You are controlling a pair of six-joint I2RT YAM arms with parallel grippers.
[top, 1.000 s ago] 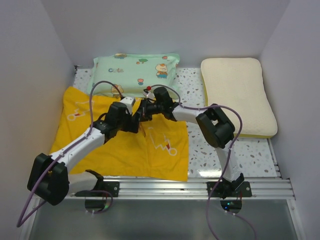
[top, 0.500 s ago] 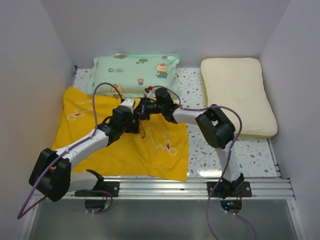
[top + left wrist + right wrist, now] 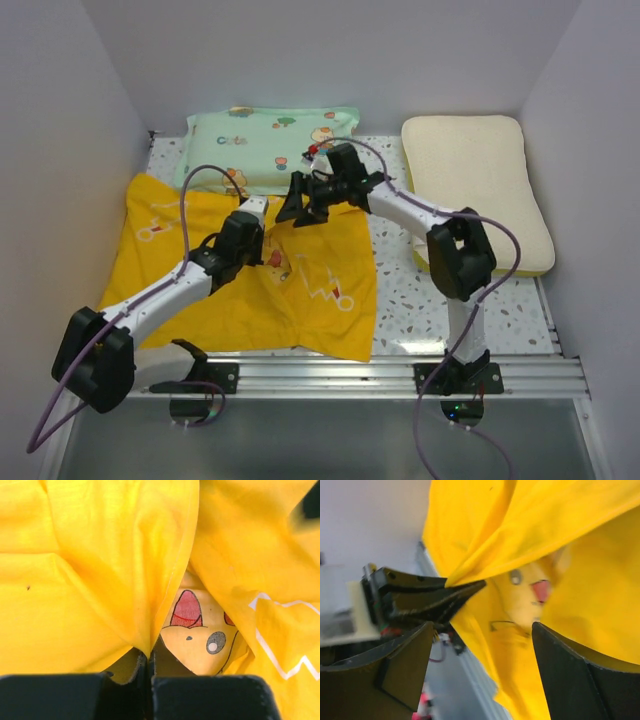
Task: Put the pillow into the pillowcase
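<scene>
Pillowcase (image 3: 250,285): since a second ago its raised fold passed from your right gripper (image 3: 485,630), now spread and free, to your left gripper (image 3: 150,661), clenched on it. Pillow (image 3: 478,190): back-right tabletop (image 3: 400,290), well apart, seemingly nearer your right gripper.

One pillowcase (image 3: 250,290): large, bright yellow fabric, thin white line marks on the upper face. It lies mostly flat over the left half of the table (image 3: 420,300), reaching towards its near edge. A fold at the far right part is gathered and raised, a Pikachu face print showing beneath. One pillow (image 3: 480,185): rectangular, cream-white, textured, yellow edge band. It lies flat in the far right corner, apart from the pillowcase.
</scene>
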